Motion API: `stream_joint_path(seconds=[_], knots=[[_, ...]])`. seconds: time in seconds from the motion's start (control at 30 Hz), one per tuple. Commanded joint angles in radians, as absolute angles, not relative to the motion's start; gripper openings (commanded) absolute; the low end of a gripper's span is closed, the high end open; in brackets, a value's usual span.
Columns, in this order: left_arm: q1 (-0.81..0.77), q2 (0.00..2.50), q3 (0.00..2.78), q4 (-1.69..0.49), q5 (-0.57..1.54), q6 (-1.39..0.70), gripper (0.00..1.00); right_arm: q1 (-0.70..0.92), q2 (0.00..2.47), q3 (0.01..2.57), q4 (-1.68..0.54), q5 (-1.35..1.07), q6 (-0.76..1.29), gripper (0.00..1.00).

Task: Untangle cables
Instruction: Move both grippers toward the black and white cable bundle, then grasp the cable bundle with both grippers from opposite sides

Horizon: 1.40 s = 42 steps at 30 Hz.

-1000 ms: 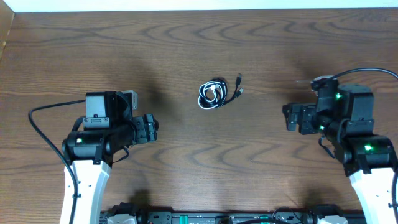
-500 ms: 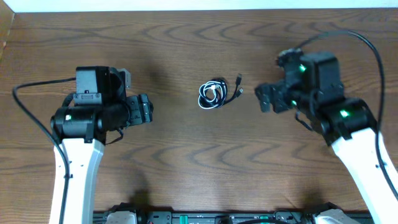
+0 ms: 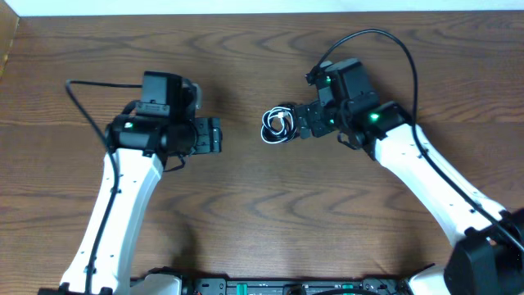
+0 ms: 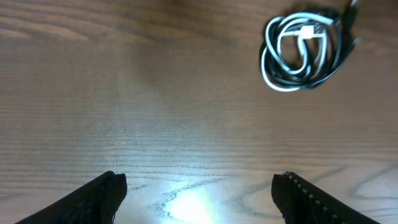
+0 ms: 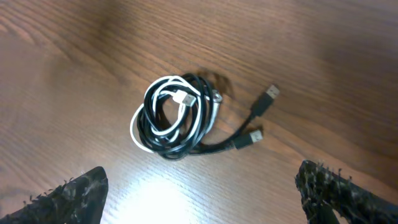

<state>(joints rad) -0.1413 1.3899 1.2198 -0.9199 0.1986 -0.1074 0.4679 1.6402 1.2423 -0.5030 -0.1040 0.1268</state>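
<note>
The table point(image 3: 246, 213) was dark wood, a white strip point(image 3: 246, 6) at its far edge. The cables point(image 5: 177, 121), white and black, lay coiled together mid-table between the left gripper point(image 4: 200, 183) and right gripper point(image 5: 199, 177), both with jaws apart, empty.

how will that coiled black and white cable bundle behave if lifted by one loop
Probably floppy: the cable bundle is thin wire in loose loops, so it should sag and partly uncoil. Likely light; a push would slide it whole. Free plug ends may dangle.

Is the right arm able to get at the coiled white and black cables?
Likely yes: the open right gripper hovers by the coiled white and black cables, nothing lying between them.
</note>
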Motion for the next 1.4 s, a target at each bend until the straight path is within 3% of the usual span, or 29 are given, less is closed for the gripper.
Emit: stream_joint_path(seconds=[0.0, 0.1, 0.2, 0.4, 0.67, 0.7, 0.73, 0.8, 0.87, 1.07, 1.37], knots=[[-0.155, 1.425, 1.23, -0.928, 0.145, -0.103, 0.8, 0.472, 1.7, 1.254, -0.481, -0.095, 0.216, 0.9], [-0.157, 1.445, 1.23, -0.934, 0.146, -0.112, 0.8, 0.471, 1.764, 1.254, -0.443, -0.096, 0.284, 0.84], [-0.157, 1.455, 1.23, -0.934, 0.145, -0.115, 0.81, 0.471, 1.826, 1.254, -0.4, -0.096, 0.355, 0.69], [-0.157, 1.456, 1.23, -0.933, 0.146, -0.134, 0.8, 0.477, 1.928, 1.254, -0.35, -0.099, 0.477, 0.56], [-0.157, 1.457, 1.228, -0.933, 0.149, -0.143, 0.81, 0.479, 2.014, 1.254, -0.319, -0.194, 0.486, 0.48], [-0.157, 1.457, 1.227, -0.933, 0.149, -0.145, 0.8, 0.48, 2.015, 1.254, -0.316, -0.198, 0.487, 0.44], [-0.157, 1.457, 1.226, -0.933, 0.149, -0.145, 0.8, 0.481, 2.015, 1.254, -0.313, -0.198, 0.486, 0.3], [-0.157, 1.457, 1.224, -0.933, 0.149, -0.149, 0.81, 0.483, 2.014, 1.254, -0.302, -0.204, 0.486, 0.13], [-0.157, 1.457, 1.22, -0.933, 0.149, -0.163, 0.81, 0.484, 2.014, 1.254, -0.297, -0.22, 0.486, 0.01], [-0.157, 1.457, 1.199, -0.921, 0.159, -0.208, 0.8, 0.483, 1.994, 1.254, -0.385, -0.285, 0.457, 0.01], [-0.182, 1.507, 1.195, -0.85, 0.434, -0.213, 0.81, 0.492, 1.845, 1.254, -0.611, -0.286, 0.377, 0.01]])
